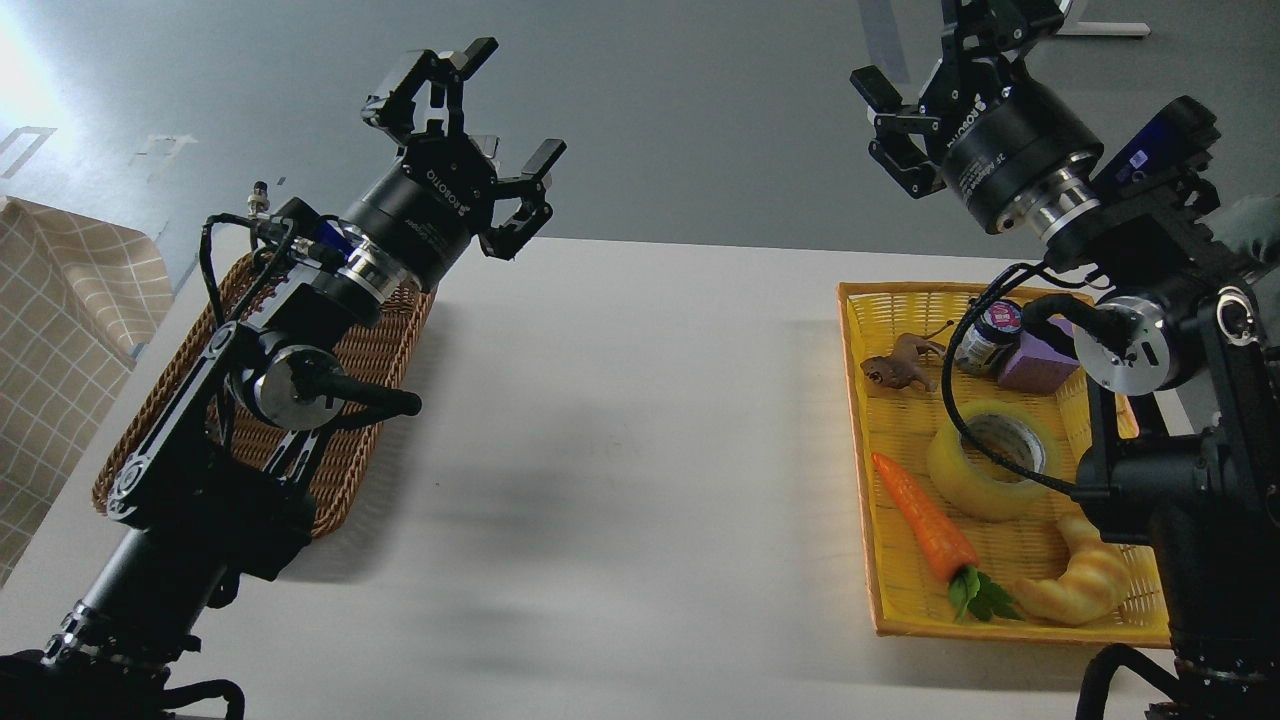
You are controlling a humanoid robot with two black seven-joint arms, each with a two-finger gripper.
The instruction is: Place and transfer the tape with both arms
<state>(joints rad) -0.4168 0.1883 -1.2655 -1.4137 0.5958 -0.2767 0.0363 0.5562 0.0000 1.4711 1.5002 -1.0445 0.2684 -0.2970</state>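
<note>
The tape point(985, 470), a translucent yellow roll with a pale core, lies flat in the yellow basket point(862, 400) at the right. A black cable crosses in front of it. My left gripper point(478, 130) is raised over the table's far left edge, fingers spread open and empty. High above the basket's far end my right gripper point(905, 110) is also open and empty, partly cut off by the top of the view. Both grippers are well clear of the tape.
A brown wicker basket point(370, 400) lies under my left arm at the table's left. The yellow basket also holds a carrot point(925, 520), a croissant point(1085, 585), a small brown animal figure point(900, 365), a dark jar point(990, 335) and a purple block point(1040, 365). White table point(620, 450) lies between the baskets.
</note>
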